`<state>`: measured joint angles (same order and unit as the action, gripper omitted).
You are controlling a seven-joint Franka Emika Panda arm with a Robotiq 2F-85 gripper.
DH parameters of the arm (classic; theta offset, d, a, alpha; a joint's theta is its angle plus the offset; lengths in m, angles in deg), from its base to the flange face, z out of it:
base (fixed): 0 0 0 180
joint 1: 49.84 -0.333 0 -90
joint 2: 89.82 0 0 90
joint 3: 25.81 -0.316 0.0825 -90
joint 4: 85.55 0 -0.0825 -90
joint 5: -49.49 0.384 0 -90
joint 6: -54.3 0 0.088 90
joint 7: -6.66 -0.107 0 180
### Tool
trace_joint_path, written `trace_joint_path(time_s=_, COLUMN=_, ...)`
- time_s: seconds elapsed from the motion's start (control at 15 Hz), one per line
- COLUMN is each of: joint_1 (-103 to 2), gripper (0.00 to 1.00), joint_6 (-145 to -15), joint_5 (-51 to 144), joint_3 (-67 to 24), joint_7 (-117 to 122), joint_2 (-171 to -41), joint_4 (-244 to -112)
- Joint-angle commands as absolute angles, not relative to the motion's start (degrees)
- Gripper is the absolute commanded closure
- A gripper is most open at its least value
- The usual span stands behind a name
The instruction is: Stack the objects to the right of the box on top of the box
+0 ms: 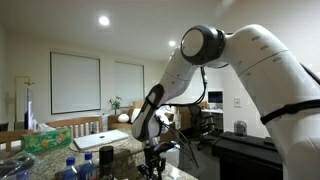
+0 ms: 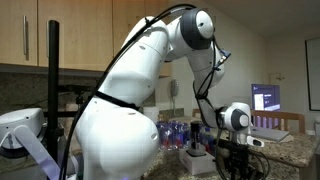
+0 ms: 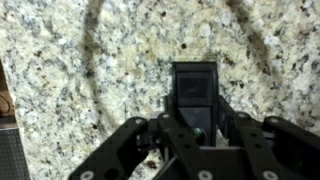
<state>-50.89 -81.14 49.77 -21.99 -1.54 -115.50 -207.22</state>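
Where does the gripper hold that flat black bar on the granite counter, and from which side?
By its long edges from straight above. The black bar lies flat on the granite counter, narrow enough to fit the jaws, and the gripper holds it, a finger either side.

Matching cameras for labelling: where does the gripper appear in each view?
In an exterior view: gripper bottom centre, under the arm.
In an exterior view: gripper lower right, below the white wrist.
Wrist view: gripper bottom centre, flanking a black bar.
Shared landmark: speckled granite countertop.
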Motion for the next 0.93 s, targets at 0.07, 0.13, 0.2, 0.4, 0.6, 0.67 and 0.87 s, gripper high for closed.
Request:
trace_joint_path(time_s=0.07, joint_1=-50.7, gripper=0.82, joint_6=-78.9, joint_5=49.1, joint_3=-21.0, joint_7=-4.0, joint_2=-114.3, joint_4=-206.9)
trace_joint_path(time_s=0.13, joint_1=-50.3, gripper=0.82, joint_6=-76.9, joint_5=49.9, joint_3=-20.9, joint_7=-4.3, joint_2=-113.2, joint_4=-207.0)
trace_joint_path(time_s=0.2, joint_1=-50.0, gripper=0.82, joint_6=-75.3, joint_5=50.4, joint_3=-20.8, joint_7=-4.8, joint_2=-112.5, joint_4=-207.1)
trace_joint_path(time_s=0.4, joint_1=-48.9, gripper=0.82, joint_6=-68.0, joint_5=54.6, joint_3=-21.1, joint_7=-6.6, joint_2=-108.7, joint_4=-208.6)
trace_joint_path(time_s=0.6, joint_1=-48.7, gripper=0.82, joint_6=-64.0, joint_5=61.3, joint_3=-21.5, joint_7=-10.2, joint_2=-103.2, joint_4=-212.6)
trace_joint_path(time_s=0.67, joint_1=-49.0, gripper=0.82, joint_6=-64.4, joint_5=63.0, joint_3=-21.5, joint_7=-11.9, joint_2=-100.5, joint_4=-213.8)
trace_joint_path(time_s=0.87, joint_1=-51.2, gripper=0.82, joint_6=-68.6, joint_5=62.0, joint_3=-21.9, joint_7=-18.3, joint_2=-91.4, joint_4=-217.1)
